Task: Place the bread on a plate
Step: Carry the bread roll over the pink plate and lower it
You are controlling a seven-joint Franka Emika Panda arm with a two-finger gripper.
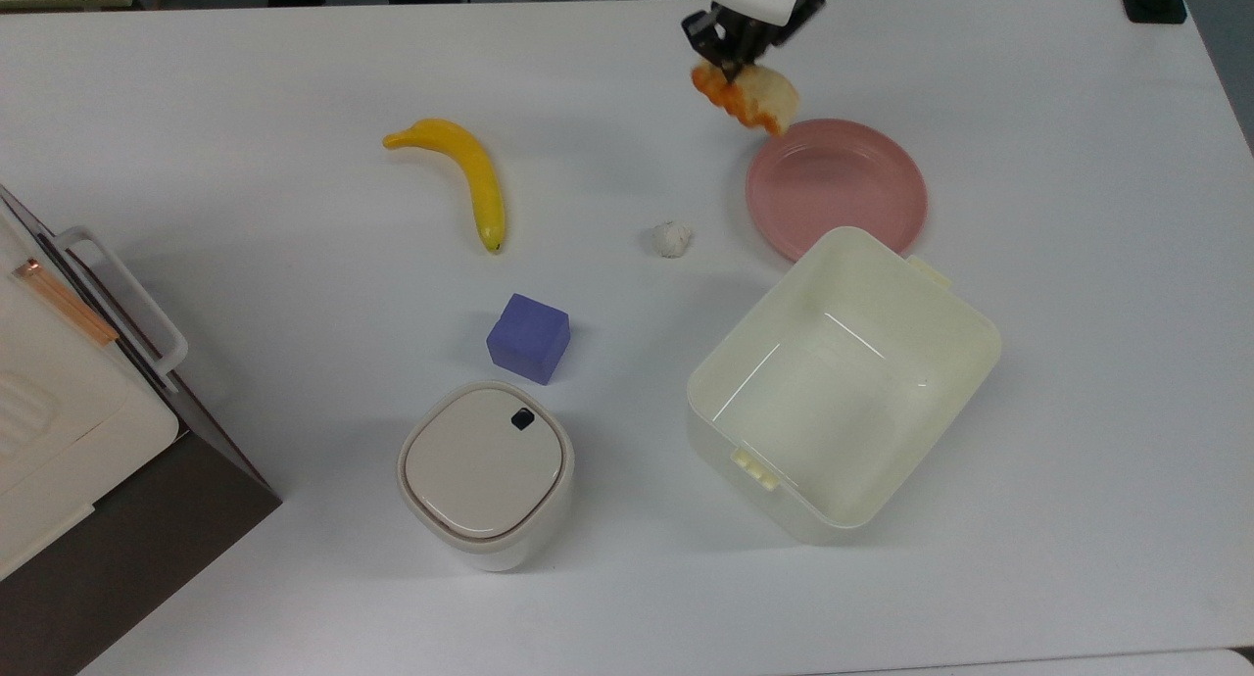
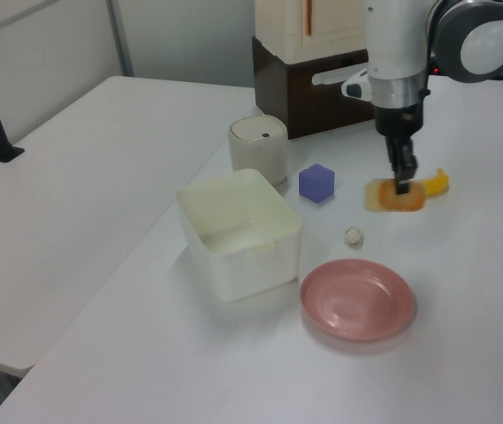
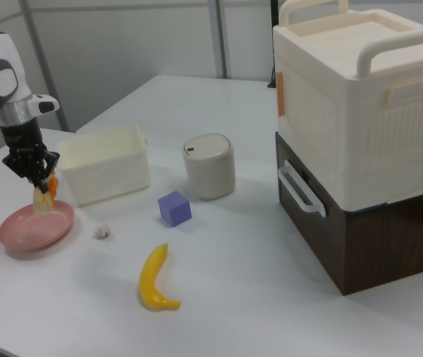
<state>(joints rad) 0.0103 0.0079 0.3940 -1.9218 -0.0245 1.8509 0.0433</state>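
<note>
My gripper [image 1: 727, 61] [image 2: 403, 183] [image 3: 40, 181] is shut on the bread [image 1: 752, 96] [image 2: 392, 196] [image 3: 45, 199], a small bun with an orange-brown top, and holds it in the air. The bun hangs tilted under the fingers. In the top view it is just past the upper left rim of the pink plate [image 1: 836, 188] [image 2: 357, 300] [image 3: 34, 227]. In the right view it hangs just above the plate's far side. Nothing lies on the plate.
A cream tub [image 1: 843, 385] stands against the plate's near rim in the top view. A small white ball [image 1: 671, 238], a banana [image 1: 468, 175], a purple cube [image 1: 529, 338] and a lidded white bin [image 1: 485, 472] lie further left. A large cream-and-brown box [image 3: 367, 141] stands at the table's edge.
</note>
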